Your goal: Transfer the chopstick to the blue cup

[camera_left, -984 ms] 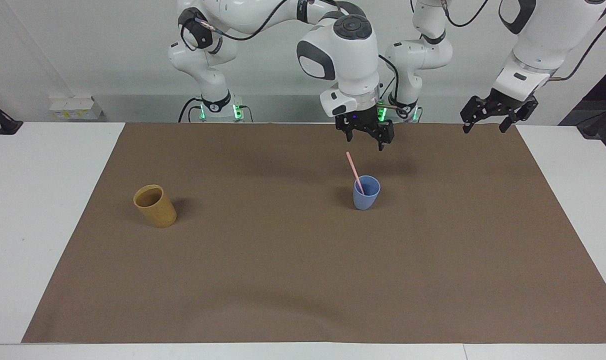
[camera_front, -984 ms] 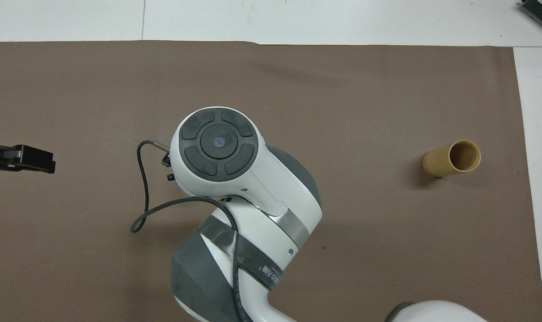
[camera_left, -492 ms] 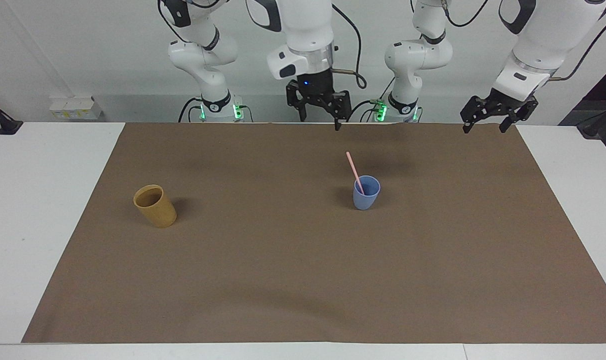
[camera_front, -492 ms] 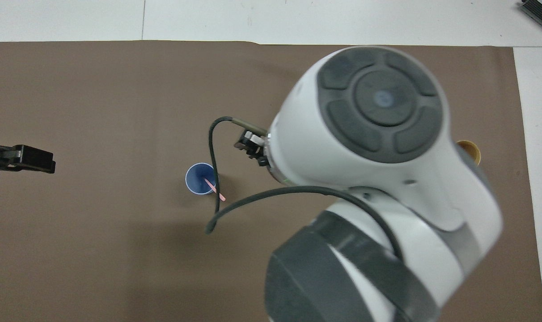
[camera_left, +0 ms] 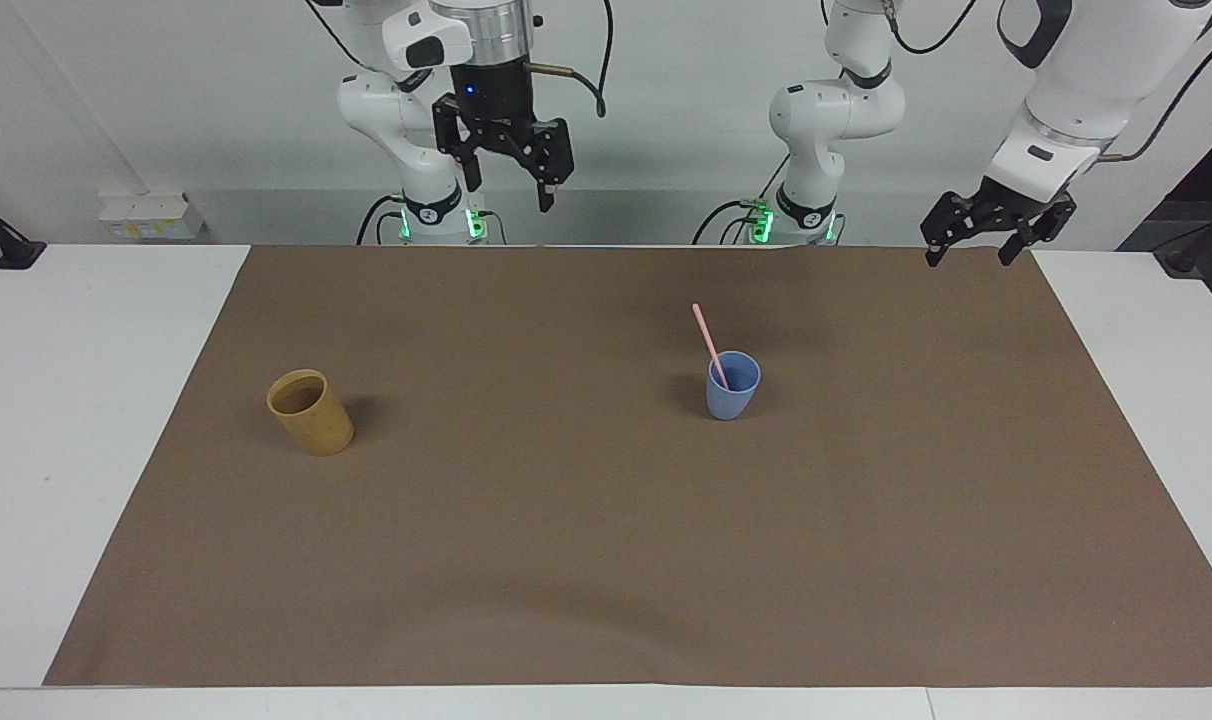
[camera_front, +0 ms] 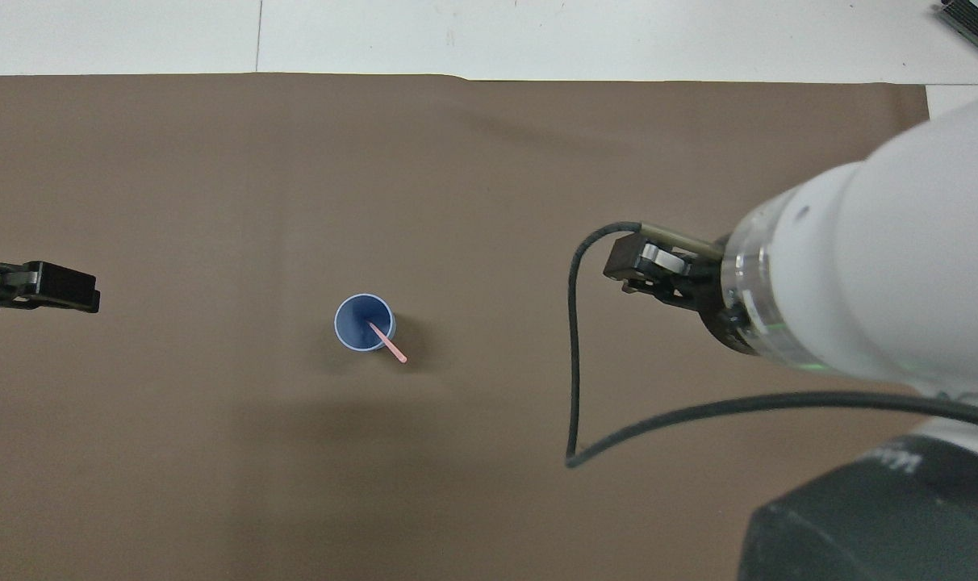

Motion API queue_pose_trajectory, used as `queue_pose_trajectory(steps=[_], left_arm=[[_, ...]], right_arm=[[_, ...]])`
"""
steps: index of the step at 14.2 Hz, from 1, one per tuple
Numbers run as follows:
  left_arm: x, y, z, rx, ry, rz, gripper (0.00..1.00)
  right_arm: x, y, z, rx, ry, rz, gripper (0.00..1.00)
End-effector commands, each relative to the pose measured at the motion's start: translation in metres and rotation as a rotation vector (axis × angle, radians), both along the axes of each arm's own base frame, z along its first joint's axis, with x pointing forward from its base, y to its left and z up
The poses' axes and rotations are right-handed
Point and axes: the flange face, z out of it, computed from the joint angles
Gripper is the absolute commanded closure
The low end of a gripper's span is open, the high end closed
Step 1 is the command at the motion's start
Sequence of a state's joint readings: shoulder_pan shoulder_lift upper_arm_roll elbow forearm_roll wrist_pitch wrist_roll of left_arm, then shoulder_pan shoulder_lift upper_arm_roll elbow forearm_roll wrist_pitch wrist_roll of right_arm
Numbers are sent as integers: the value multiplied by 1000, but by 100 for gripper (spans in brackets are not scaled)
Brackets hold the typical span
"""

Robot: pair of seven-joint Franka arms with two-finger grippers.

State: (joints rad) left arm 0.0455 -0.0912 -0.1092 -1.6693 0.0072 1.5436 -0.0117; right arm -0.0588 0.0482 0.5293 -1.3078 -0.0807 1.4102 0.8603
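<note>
Judging from how things lie, the transfer looks done: the chopstick [camera_left: 709,345] stands slanted in the blue cup [camera_left: 733,386] on the brown mat, well apart from the tan cup [camera_left: 310,411]; little seems left. High over the mat, the right pincer [camera_left: 507,165] hangs spread wide, holding nothing, and the left pincer [camera_left: 976,238] waits likewise, gaping and empty

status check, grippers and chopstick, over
Both grippers open and empty: right gripper raised over the mat's right part, left gripper waiting over the mat's left part. Chopstick leaning in blue cup. Nothing in the way.
</note>
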Motion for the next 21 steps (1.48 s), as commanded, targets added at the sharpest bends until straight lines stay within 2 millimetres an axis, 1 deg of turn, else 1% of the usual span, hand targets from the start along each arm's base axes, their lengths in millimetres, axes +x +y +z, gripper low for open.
queue_pose_trajectory(steps=[1,2,4,5,8,11,14,18,21], left_arm=[[-2,2,6,0,2,14,0],[-2,2,6,0,2,12,0],[-2,2,6,0,2,14,0],[-2,2,6,0,2,14,0],[-2,2,6,0,2,12,0],[-2,2,6,0,2,14,0],[-2,1,6,0,2,11,0],[-2,-2,6,0,2,6,0],[-2,-5,6,0,2,-2,0]], right_arm=[[-27,-39,-8,-89,-33,59,0],[-28,-53,-11,-102,-36,67,0],[-24,-76,-16,-82,-48,86,0],[-20,-84,-19,-75,-54,97,0],[-10,-98,-21,-54,-51,155,0],[-5,-102,-20,-41,-47,192,0],[-3,-112,-22,-15,-30,168,0],[3,-138,-24,-11,-22,118,0],[4,-142,-24,-11,-22,109,0]])
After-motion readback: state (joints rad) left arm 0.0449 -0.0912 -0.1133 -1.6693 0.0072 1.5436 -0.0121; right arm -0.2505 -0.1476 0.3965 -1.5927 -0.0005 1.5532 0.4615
